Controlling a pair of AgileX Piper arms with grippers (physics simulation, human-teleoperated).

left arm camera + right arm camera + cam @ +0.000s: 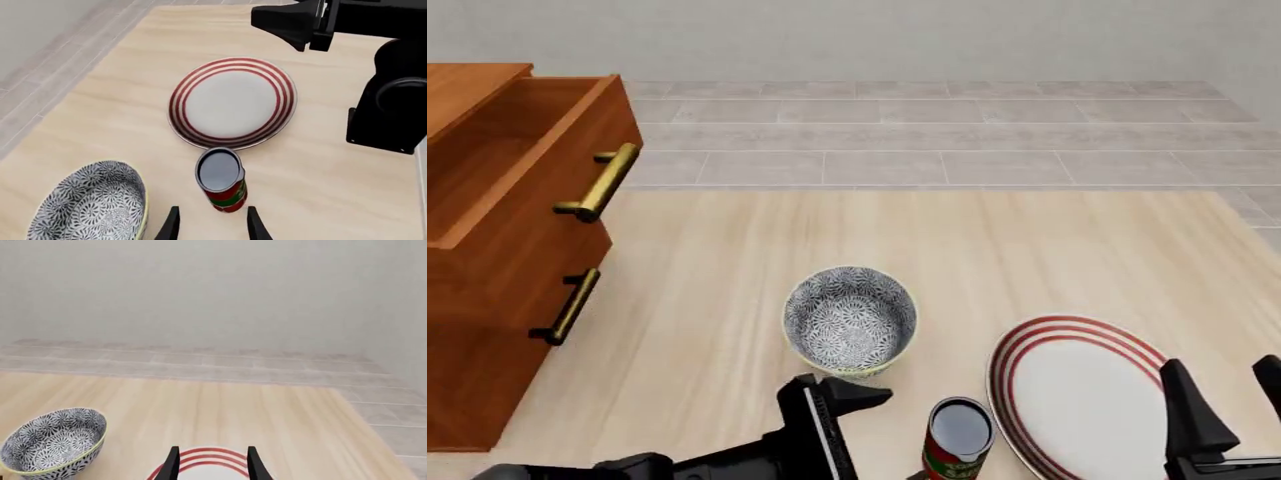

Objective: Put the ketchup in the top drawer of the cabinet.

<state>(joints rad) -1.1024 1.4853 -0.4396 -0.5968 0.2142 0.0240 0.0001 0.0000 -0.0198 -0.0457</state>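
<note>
The ketchup [958, 440] stands upright on the table [1068, 260], with a grey-patterned bowl [849, 320] just beside it toward the cabinet [494, 290] and a red-ringed plate [1081, 395] close on its other side; the bowl lies between it and the top drawer [541, 165], which is pulled open well away from the can. The left gripper [210, 225] sits low, its fingers spread wide and pointed at the can but still short of it, while the right gripper [212, 462] hovers over the plate with fingers wide apart, holding nothing. The can is a small cylinder with a red label, green band and dark top with a silvery rim.
</note>
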